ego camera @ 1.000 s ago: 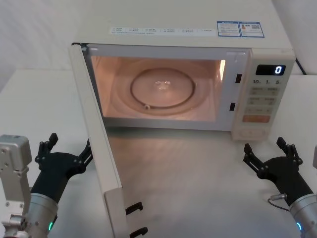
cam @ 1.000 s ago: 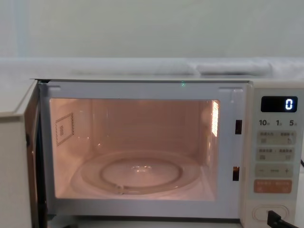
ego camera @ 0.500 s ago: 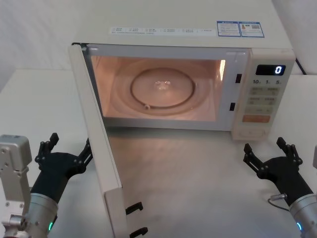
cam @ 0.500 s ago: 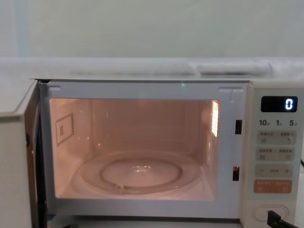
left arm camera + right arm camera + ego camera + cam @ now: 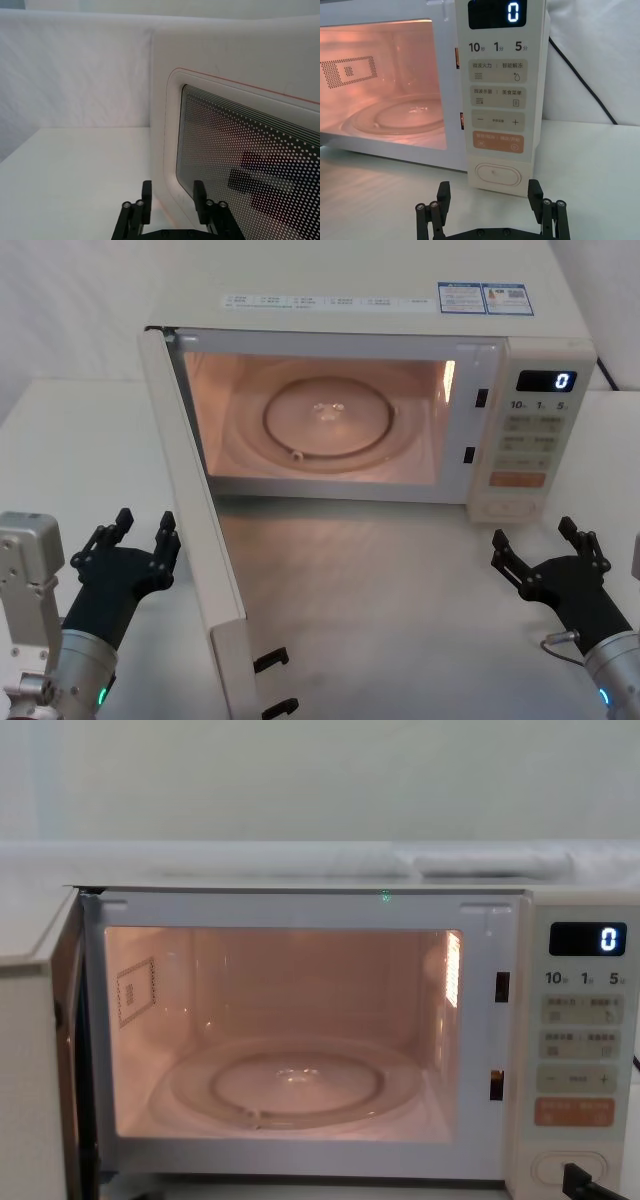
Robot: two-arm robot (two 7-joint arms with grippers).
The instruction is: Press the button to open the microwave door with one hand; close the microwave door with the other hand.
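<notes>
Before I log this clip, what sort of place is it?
Probably a lab test bench made up as a kitchen counter: a cream microwave stands with its door open on a bare white table, plain white screens behind it, and the left gripper and right gripper in front.

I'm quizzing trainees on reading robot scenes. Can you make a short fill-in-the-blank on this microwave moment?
1. The microwave door stands ____.
2. The black display shows the digit ____.
3. The left gripper sits on the door's ____ side, by its window.
4. The right gripper faces the button with its fingers ____.

Missing words: open; 0; outer; open
</notes>
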